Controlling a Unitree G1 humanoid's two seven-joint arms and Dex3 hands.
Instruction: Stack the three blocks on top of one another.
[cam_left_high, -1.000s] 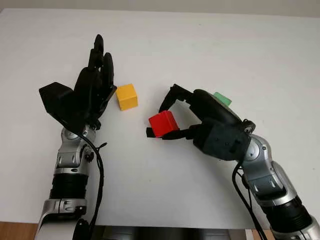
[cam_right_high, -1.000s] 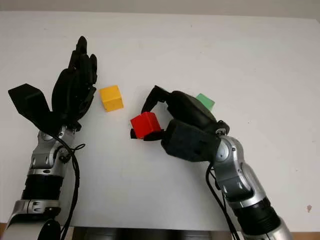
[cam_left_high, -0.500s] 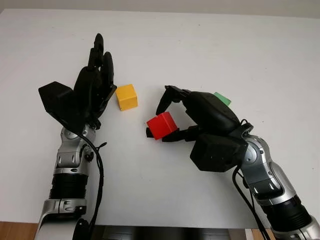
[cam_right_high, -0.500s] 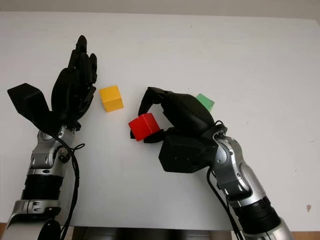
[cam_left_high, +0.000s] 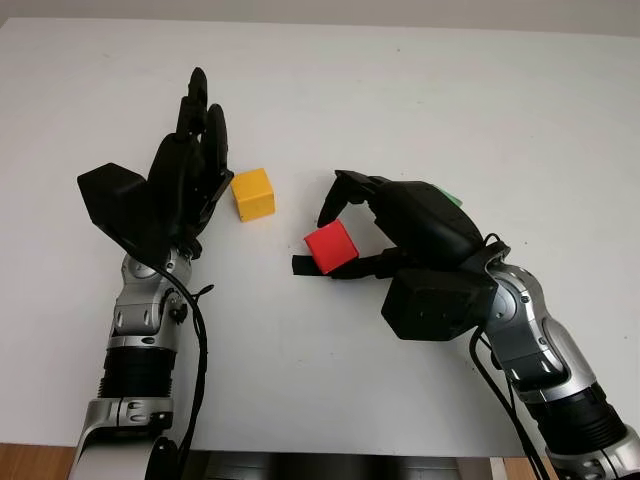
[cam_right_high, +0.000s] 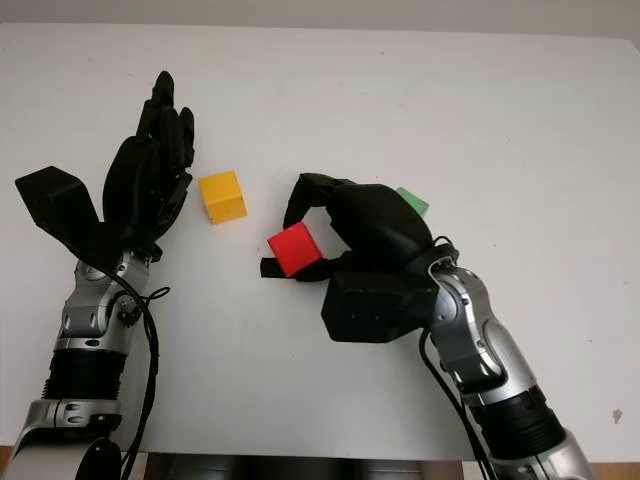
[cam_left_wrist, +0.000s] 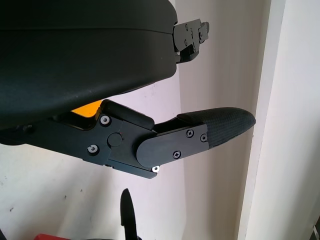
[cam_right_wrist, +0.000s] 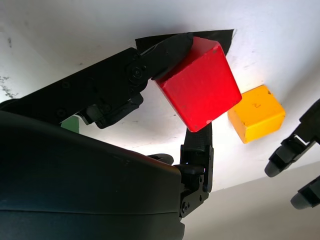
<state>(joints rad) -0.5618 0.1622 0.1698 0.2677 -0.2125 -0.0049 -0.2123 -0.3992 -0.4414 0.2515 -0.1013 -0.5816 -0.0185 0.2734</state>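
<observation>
Now your right hand (cam_left_high: 345, 232), clamped on the red block (cam_left_high: 331, 246), has nudged it back rightward, away from the yellow block (cam_left_high: 253, 193), so stacking isn't closer; left hand (cam_left_high: 185, 180) open.

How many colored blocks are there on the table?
3. The red block is held in the right hand, the yellow block sits beside the open left hand, and the green block peeks out behind the right hand.

Right robot hand (cam_left_high: 335, 232) held red block (cam_left_high: 331, 246).
</observation>
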